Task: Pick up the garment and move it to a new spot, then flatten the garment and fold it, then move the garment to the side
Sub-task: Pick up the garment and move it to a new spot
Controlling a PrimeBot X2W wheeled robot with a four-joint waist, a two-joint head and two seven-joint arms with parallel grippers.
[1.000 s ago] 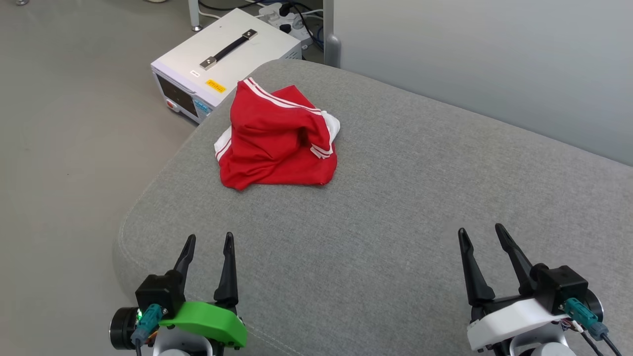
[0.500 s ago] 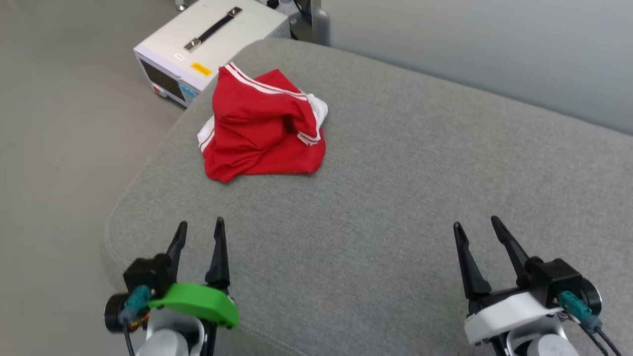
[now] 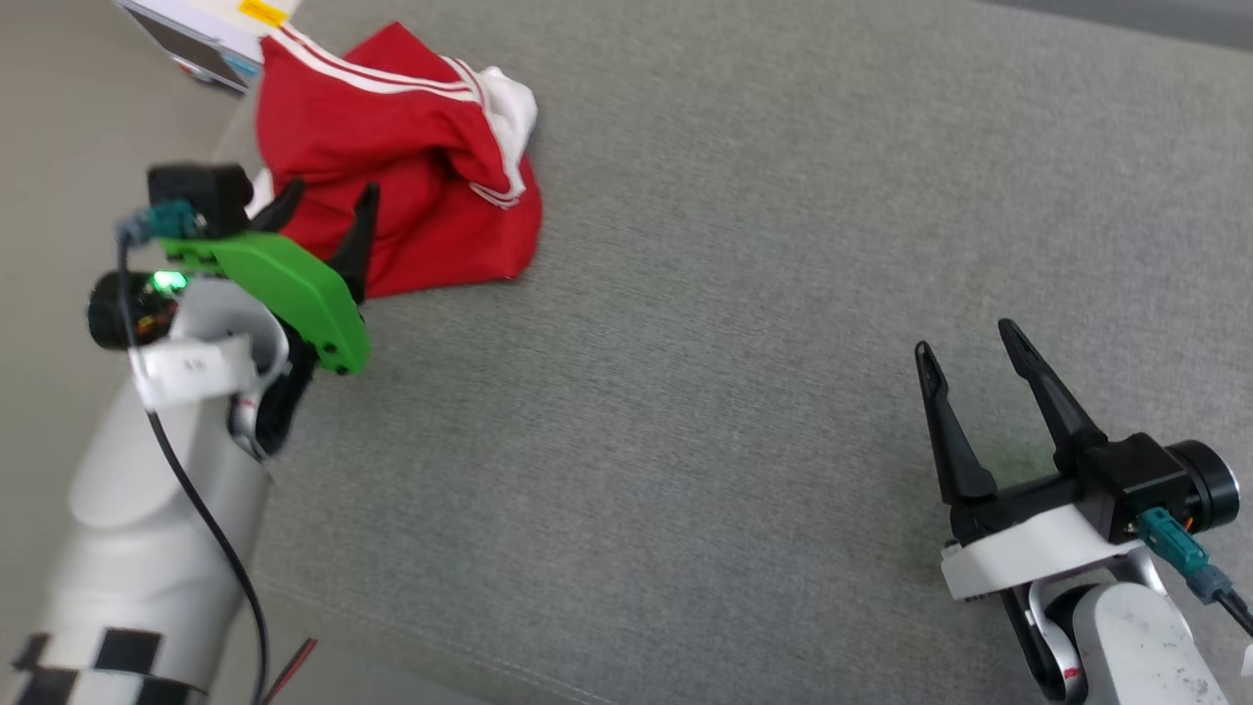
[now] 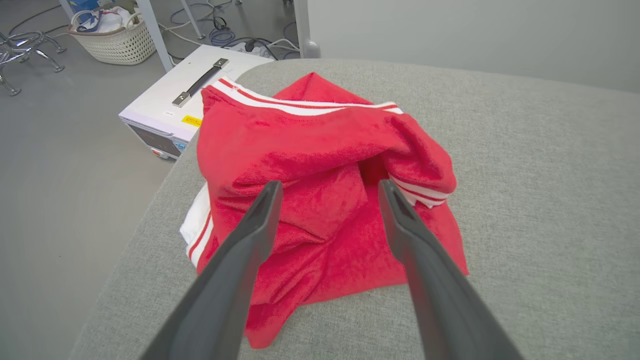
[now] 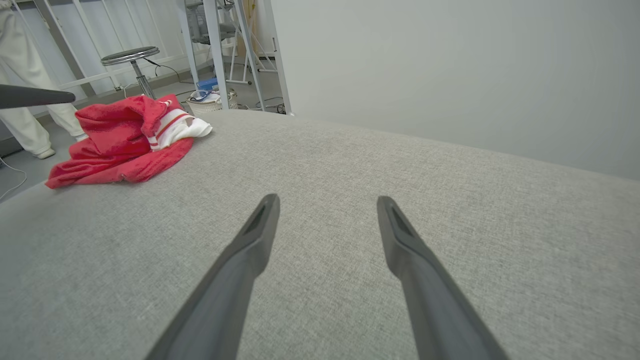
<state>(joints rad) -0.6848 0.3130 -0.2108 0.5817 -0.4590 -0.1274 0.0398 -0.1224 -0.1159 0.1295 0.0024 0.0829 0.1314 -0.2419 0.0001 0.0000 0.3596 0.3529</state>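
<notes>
Left pincer (image 3: 331,191) with its two dark fingers spread wide, holding nothing, fingertips poised over the near left part of the garment (image 3: 411,127); whether they touch the cloth cannot be told. The garment is a crumpled red heap with white sleeve cloth and red-white striped trim, lying near the far left rounded corner of a counter (image 3: 744,323) covered in grey fabric. Its own folds hide much of its surface. Right pincer (image 3: 963,337) equally wide open and empty, hovering over bare grey fabric at the near right, well apart from the garment, with nothing between the two. Beyond the counter's left corner, on the floor, a white box (image 4: 200,95) with a dark carry handle and a yellow label, cut off by the top edge in the head view. Further back, a pale woven basket (image 4: 117,42), loose cables, a round stool (image 5: 131,54) and a person's leg (image 5: 20,115) in pale trousers. A plain grey wall (image 5: 450,75) behind the counter
</notes>
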